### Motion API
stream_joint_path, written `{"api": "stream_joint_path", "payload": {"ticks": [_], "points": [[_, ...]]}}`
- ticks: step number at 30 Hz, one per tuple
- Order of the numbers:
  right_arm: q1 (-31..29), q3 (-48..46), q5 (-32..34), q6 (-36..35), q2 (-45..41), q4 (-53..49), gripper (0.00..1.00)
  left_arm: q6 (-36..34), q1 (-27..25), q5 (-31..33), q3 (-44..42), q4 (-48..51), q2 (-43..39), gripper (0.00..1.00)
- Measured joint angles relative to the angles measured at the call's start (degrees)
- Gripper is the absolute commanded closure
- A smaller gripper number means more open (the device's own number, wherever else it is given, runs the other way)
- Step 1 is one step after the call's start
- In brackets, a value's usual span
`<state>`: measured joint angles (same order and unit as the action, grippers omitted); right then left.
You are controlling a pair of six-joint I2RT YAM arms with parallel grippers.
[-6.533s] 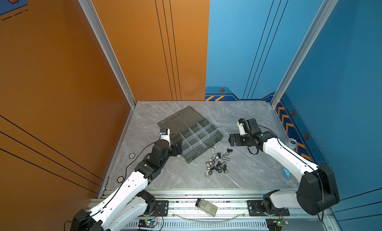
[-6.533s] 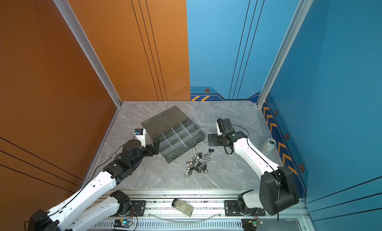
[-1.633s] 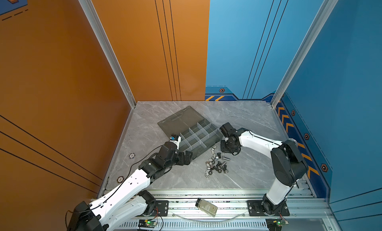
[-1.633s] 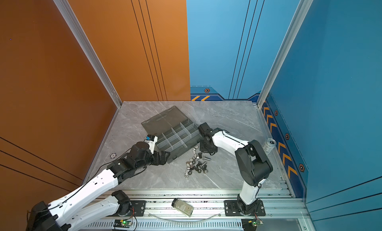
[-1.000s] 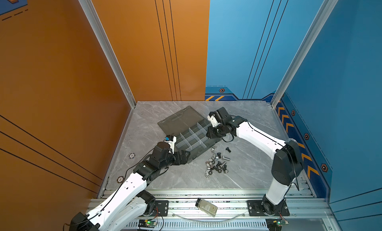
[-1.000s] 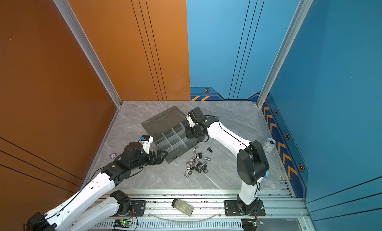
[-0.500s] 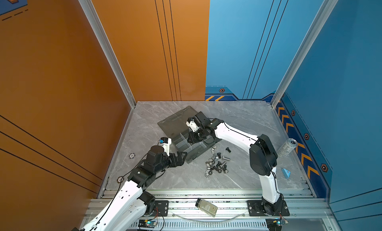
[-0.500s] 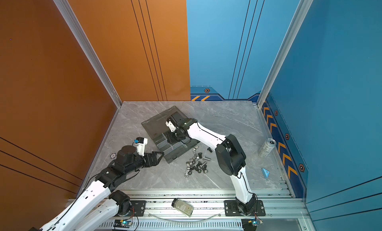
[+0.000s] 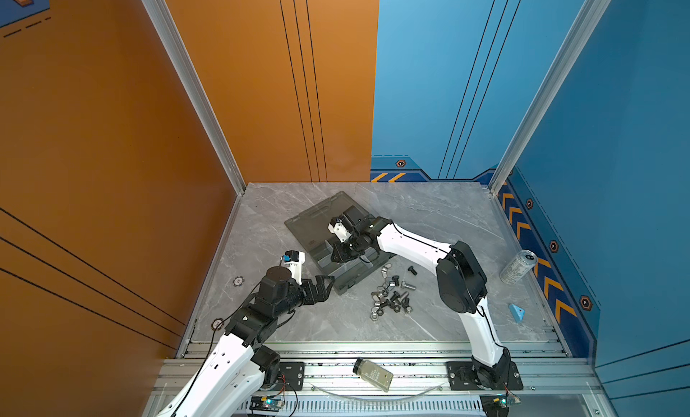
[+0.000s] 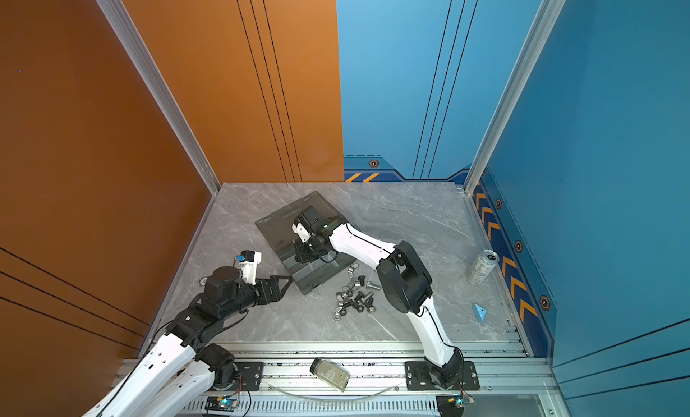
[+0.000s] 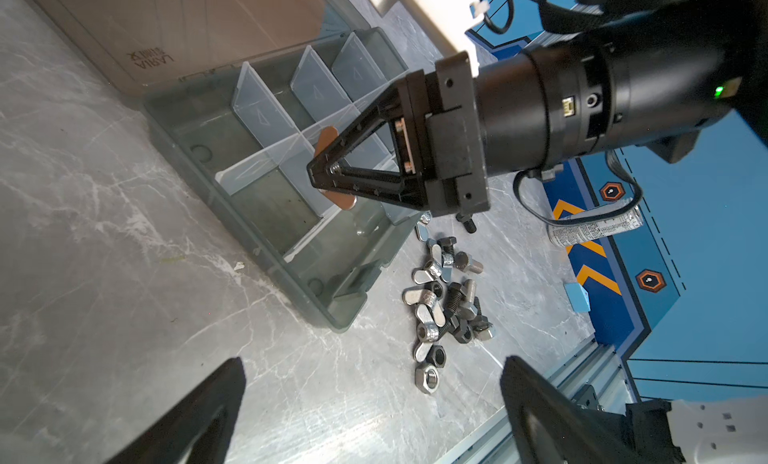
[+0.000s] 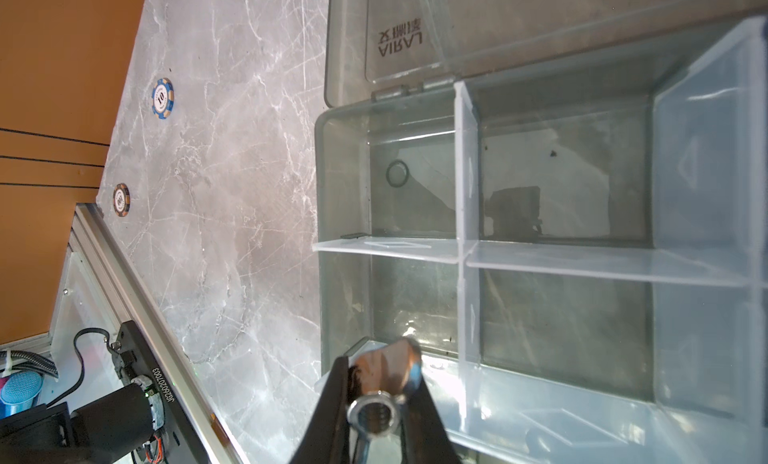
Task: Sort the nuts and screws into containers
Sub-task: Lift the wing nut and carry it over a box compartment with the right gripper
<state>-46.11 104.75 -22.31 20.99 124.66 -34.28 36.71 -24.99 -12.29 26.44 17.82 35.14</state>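
One nut (image 12: 375, 411) in the right claw (image 12: 378, 385), above the containers (image 12: 462, 216).

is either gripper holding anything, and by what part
The right gripper pinches a silver wing nut by its threaded hub, wings sticking out. The left gripper is open, empty.

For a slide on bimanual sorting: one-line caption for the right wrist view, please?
Right gripper shut on a silver nut above the divided cells of the open grey organiser box.
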Motion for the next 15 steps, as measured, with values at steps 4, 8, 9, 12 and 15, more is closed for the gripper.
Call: {"api": "stream_joint_path", "payload": {"ticks": [4,8,9,12,15], "points": [[-0.1,0.0,0.0,0.0,0.1,0.0,1.00,0.3,0.0,0.0,-0.3,0.0,-0.6,0.02],[-0.1,0.0,0.0,0.0,0.2,0.0,1.00,0.5,0.2,0.0,-0.3,0.0,-0.8,0.02],[-0.1,0.0,0.0,0.0,0.3,0.0,0.98,0.5,0.2,0.0,-0.3,0.0,-0.8,0.02],[-0.1,0.0,0.0,0.0,0.6,0.0,0.91,0.5,0.2,0.0,-0.4,0.0,-1.0,0.02],[-0.1,0.0,0.0,0.0,0.8,0.0,0.83,0.7,0.2,0.0,-0.6,0.1,-1.1,0.02]]}}
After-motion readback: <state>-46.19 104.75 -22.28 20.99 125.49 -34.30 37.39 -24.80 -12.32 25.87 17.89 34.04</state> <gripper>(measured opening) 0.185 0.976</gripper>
